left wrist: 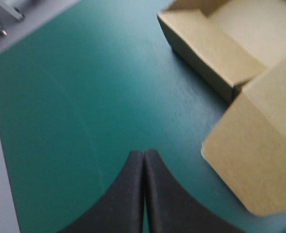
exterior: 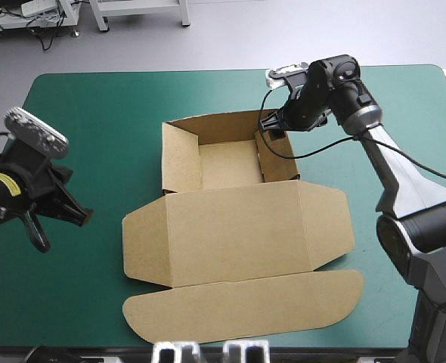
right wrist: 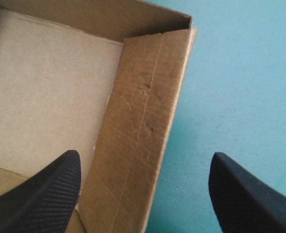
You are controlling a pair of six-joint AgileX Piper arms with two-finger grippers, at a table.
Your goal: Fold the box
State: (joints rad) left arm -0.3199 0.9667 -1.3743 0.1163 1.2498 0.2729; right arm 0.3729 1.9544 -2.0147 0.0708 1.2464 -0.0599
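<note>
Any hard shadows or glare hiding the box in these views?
High view: even light, soft shadows only around the box on the teal-green cover, no glare. Left wrist view: a faint sheen on the cover ahead of the shut left end effector, clear of the box. Right wrist view: the box's end wall is shaded, its side wall, inside the open right end effector, lit.
</note>
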